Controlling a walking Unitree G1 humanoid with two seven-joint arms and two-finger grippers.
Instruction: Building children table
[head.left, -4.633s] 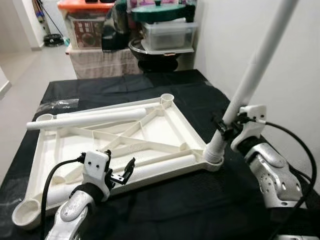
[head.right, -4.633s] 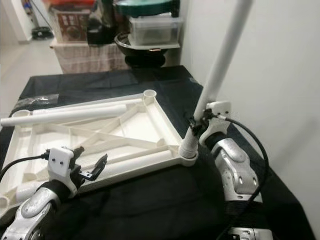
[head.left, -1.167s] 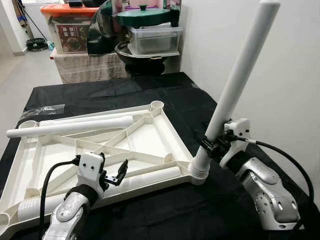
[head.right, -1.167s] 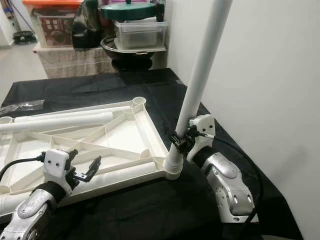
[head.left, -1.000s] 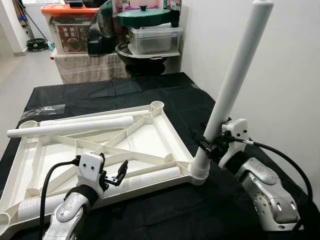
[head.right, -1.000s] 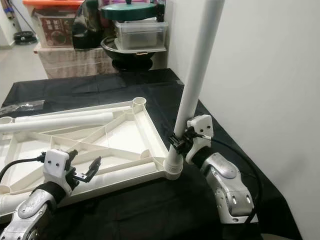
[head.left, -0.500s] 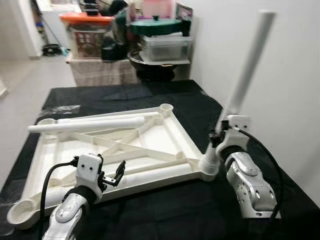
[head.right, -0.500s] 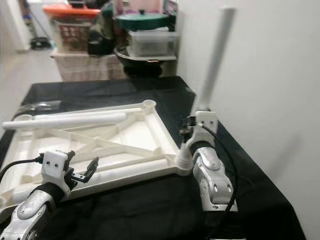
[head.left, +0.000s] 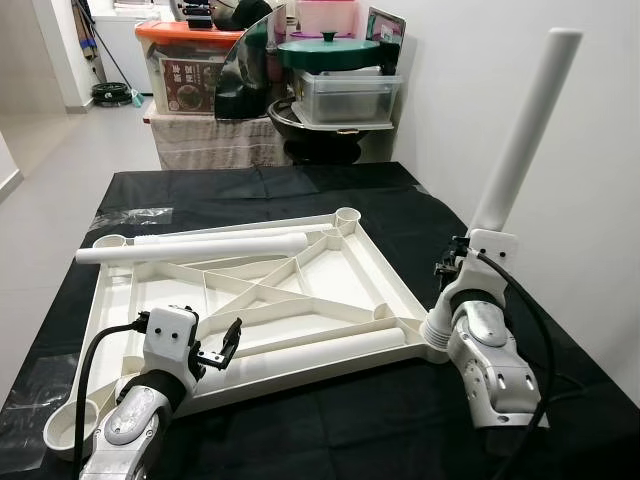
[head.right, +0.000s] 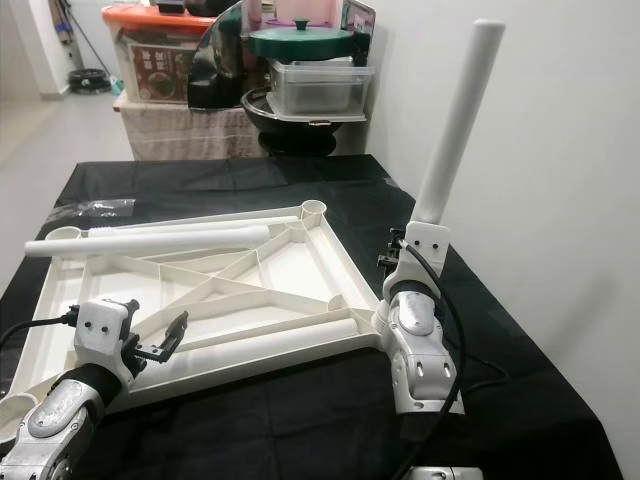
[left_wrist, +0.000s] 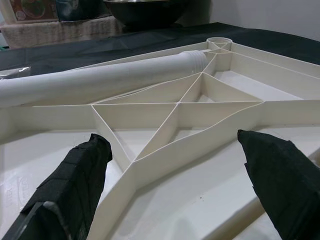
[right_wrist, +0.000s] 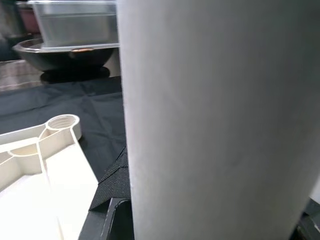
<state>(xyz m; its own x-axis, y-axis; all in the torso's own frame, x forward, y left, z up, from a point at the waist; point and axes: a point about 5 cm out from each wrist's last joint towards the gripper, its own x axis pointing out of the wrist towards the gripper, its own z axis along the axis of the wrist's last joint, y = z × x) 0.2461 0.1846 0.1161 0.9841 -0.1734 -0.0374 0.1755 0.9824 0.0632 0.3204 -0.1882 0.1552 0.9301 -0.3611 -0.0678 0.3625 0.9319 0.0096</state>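
The white plastic tabletop (head.left: 300, 262) lies upside down on the black cloth, its ribs facing up. One white leg (head.left: 522, 135) stands in the near right corner socket, leaning slightly right. My right gripper (head.left: 455, 263) is shut on this leg just above the socket; the right wrist view has the leg (right_wrist: 215, 120) close against a black finger (right_wrist: 112, 197). My left gripper (head.left: 226, 344) hovers open over the tabletop's front rim, fingers (left_wrist: 75, 175) spread wide above the ribs. A loose leg (head.left: 200, 245) lies across the far side, another (head.left: 320, 350) along the front.
The black cloth-covered table (head.left: 300, 190) ends at a white wall on the right. Behind it stand storage boxes (head.left: 190, 70), a clear tub (head.left: 345, 95) and a dark bowl (head.left: 320, 135). A plastic bag (head.left: 130, 213) lies at the far left. Open floor is to the left.
The camera has shifted. My right forearm has swung round to the near side of the upright leg, still holding it in its socket. The left gripper has stayed open at the front rim.
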